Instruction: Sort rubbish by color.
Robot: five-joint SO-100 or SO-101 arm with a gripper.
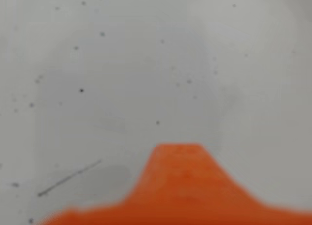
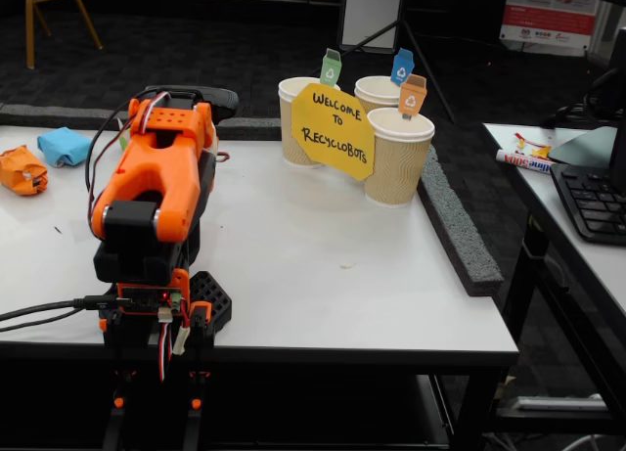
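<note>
Two paper wads showed in the fixed view: an orange wad (image 2: 22, 170) at the far left edge of the surface (image 2: 323, 265) and a light blue wad (image 2: 64, 146) just beside it, slightly farther back. Both lay well apart from the folded arm (image 2: 152, 177), off to its left in that view. A sliver of green at the arm's left shoulder may have been a third wad, but the arm hid most of it, so that could not be confirmed.

The gripper (image 1: 178, 152) appeared only in the wrist view, as a blurred orange shape rising from the bottom edge over bare, speckled surface. Whether it stood apart or together could not be told; nothing was visibly held.

Three paper cups (image 2: 396, 156) stood on the far side of the arm from the wads, each bearing one coloured tag: one green (image 2: 331, 67), one blue (image 2: 402, 67), one orange (image 2: 412, 96). One yellow sign (image 2: 334, 130) leaned in front of them, covering part of the two nearer cups.

The likely risks: the wads sat close together and near the edge, so a poorly aimed reach could nudge one off the surface or drag its neighbour. The carry to the cups would be long, and a loose crumpled wad might slip. The sign and upright tags crowded the cup mouths, so a low approach could tip a cup.
</note>
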